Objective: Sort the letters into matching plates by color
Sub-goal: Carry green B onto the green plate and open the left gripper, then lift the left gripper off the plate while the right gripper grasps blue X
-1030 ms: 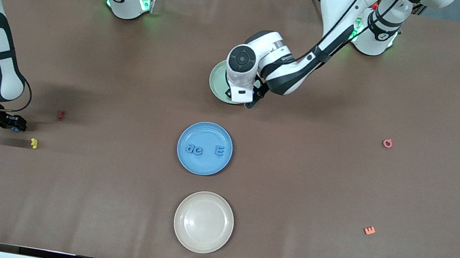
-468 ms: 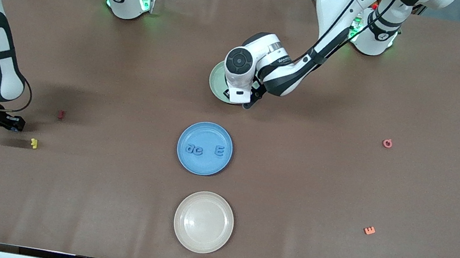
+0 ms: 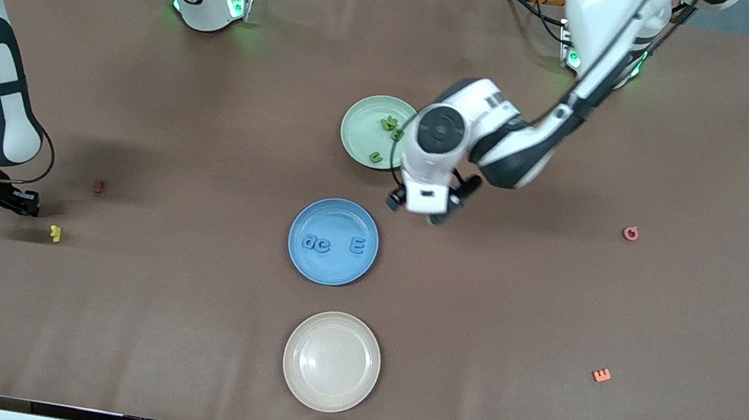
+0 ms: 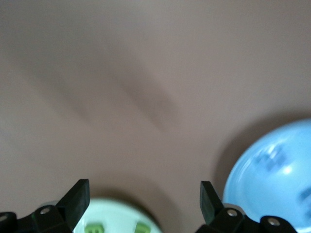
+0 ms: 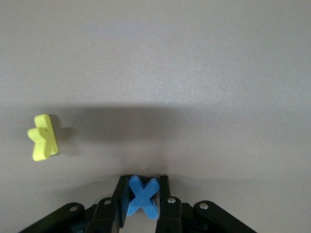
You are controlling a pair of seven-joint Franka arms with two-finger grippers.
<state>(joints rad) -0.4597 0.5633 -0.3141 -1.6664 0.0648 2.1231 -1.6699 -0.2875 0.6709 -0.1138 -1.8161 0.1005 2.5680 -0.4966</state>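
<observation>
The right pincer (image 3: 18, 202) was clamped on a blue X letter (image 5: 143, 196) low over the brown bench (image 3: 659, 120), beside a yellow letter (image 3: 55, 234). Its fingers hid part of the X. The left pincer (image 3: 423, 210), fingers apart, hung between the green plate (image 3: 357, 128), partly hidden, and the blue plate (image 3: 333, 242).

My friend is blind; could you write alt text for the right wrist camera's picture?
The right end effector grips a small blue X-shaped letter between its black fingers, low over a plain brown table. A yellow letter lies on the table close by.
</observation>
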